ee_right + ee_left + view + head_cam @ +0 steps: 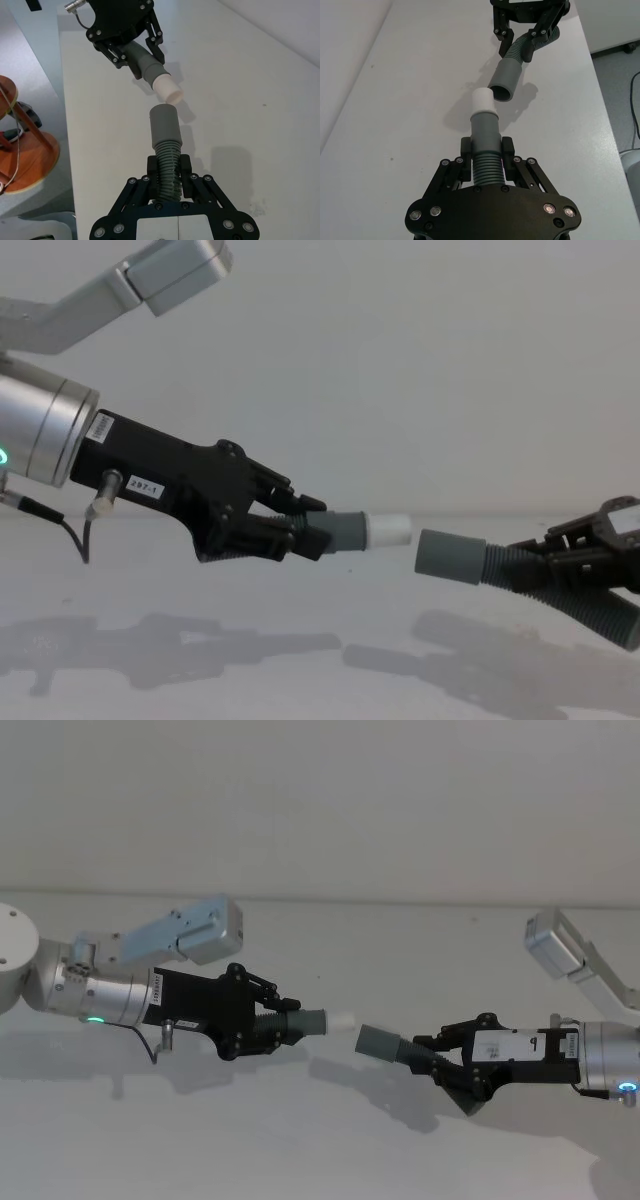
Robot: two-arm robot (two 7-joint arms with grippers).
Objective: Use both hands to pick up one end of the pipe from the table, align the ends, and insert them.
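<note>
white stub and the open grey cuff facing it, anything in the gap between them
Nothing: the short white stub and the smooth grey cuff are apart, with bare white-grey table behind the gap in the left wrist view; the chest view agrees.

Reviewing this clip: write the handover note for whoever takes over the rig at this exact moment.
Left gripper: shut on the left pipe piece at its ribbed part, held above the table. Its grey cuff with the white stub points toward the other arm.
Right gripper: shut on the right pipe piece at its ribs, also in the air; its open grey cuff faces the stub.
Done: both pieces picked up, ends turned toward each other.
Left: a small gap remains, and the right cuff sits slightly lower than the stub and at an angle to it. Line up the axes, then push the stub into the cuff.
</note>
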